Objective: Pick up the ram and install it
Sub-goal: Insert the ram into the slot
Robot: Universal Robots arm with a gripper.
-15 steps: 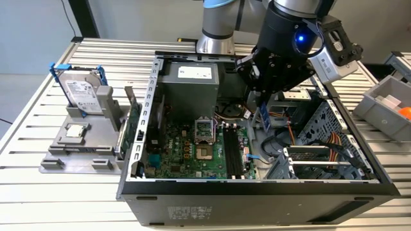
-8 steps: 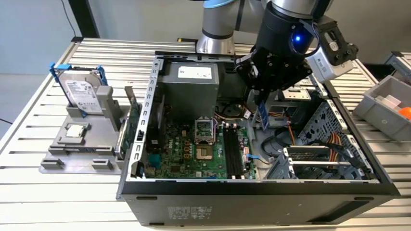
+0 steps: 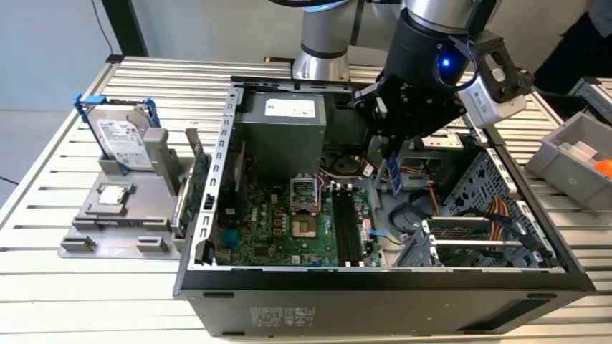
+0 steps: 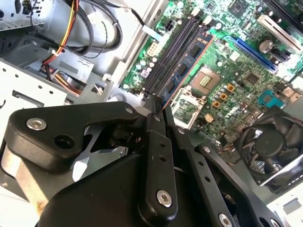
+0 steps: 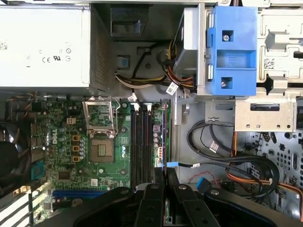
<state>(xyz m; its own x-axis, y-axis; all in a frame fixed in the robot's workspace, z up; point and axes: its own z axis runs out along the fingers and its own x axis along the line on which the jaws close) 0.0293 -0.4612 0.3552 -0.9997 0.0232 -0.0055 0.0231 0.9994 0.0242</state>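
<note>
Looking down through both wrist views, I have the gripper (image 5: 164,178) pinching the ram (image 4: 187,68), its fingers (image 4: 154,123) pressed onto the stick, which reaches out past them. Its long axis runs the same way as the black memory slots (image 5: 140,142), yet it sits just beside them, on the side of the metal drive cage (image 5: 265,109), not over one. In the exterior view it hangs above the motherboard (image 3: 287,229). I judge that seating depends on closing this sideways offset.
</note>
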